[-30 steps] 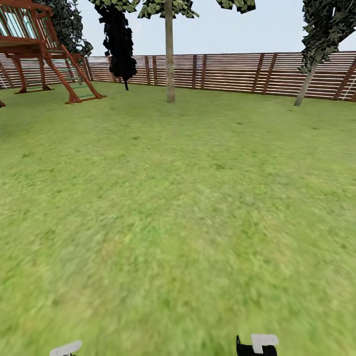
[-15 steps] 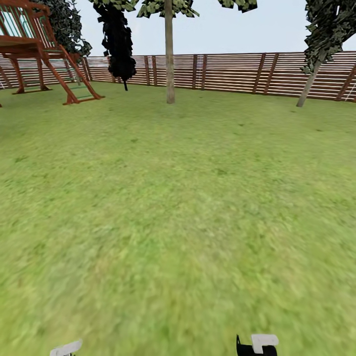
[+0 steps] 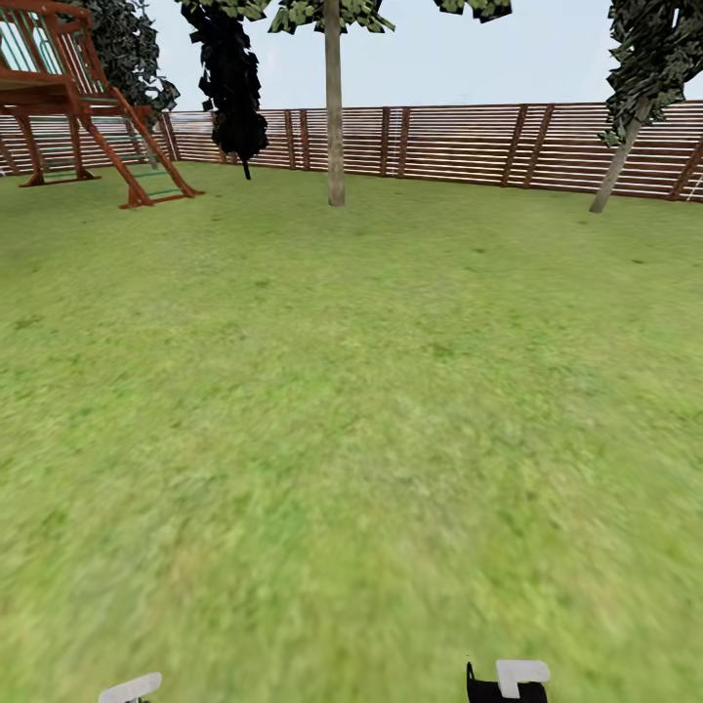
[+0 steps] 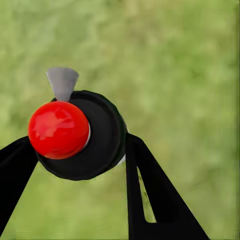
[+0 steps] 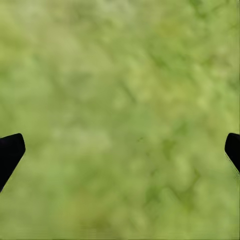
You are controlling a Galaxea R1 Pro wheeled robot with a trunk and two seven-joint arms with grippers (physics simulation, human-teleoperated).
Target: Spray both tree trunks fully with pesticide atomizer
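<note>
— Grass everywhere, from the head view: the lawn [image 3: 351, 439] runs out to a brown slat fence [image 3: 459, 144] across the back. What stands on it?

— One thick pale tree trunk [image 3: 335, 107] at about twelve o'clock, well away from the robot. A thinner leaning tree [image 3: 625, 146] at two o'clock, a black-leaved tree [image 3: 232, 83] at eleven, and a red wooden play frame [image 3: 73, 107] at ten o'clock.

— Anything changed since a second ago?

— The whole picture has slid slightly: the play frame sits further left and the leaning tree further right, so the camera moved, not the things. Both arms show as small white-and-black tips at the near edge, at seven and five o'clock, same as before.

— And the left wrist view?

— The left gripper [image 4: 82, 165] has its black fingers [image 4: 150, 195] closed on the pesticide atomizer [image 4: 82, 132]. It is seen end-on between the jaws: round black body, red cap [image 4: 58, 129], grey nozzle [image 4: 62, 82]. Blurred grass lies beneath it.

— Right wrist view?

— The right gripper [image 5: 120, 150] is spread wide, its two black fingertips [image 5: 9, 150] at opposite edges with grass between them. No spray cloud that I can make out.
</note>
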